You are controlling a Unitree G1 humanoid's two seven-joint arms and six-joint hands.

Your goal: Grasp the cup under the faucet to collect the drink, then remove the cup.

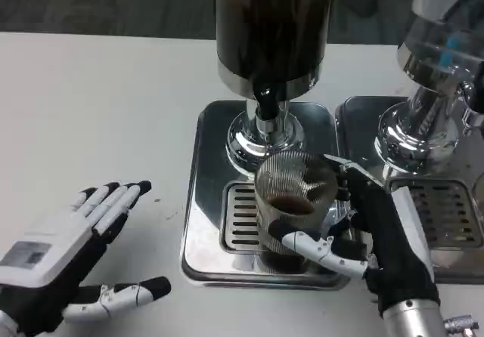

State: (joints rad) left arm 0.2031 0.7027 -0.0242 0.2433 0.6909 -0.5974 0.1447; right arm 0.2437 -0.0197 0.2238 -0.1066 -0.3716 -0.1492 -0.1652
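Now my right hand [370,239] holds the ribbed glass cup [293,205] just above the drip tray [204,231], in front of the faucet [266,101].

I wrap my fingers around the right side of the cup and put the thumb across its front, low on the wall, so I think the cup cannot slide out of my hand. The cup is tilted, just in front of the spout of the dark drink dispenser [272,27], and there is already some brown liquid at its bottom. My left hand [68,265] is open, fingers apart, and holds nothing; it is just above the white table [91,110], well apart from the tray, probably only waiting. A second chrome dispenser [431,95] stands to the right, on its own tray.
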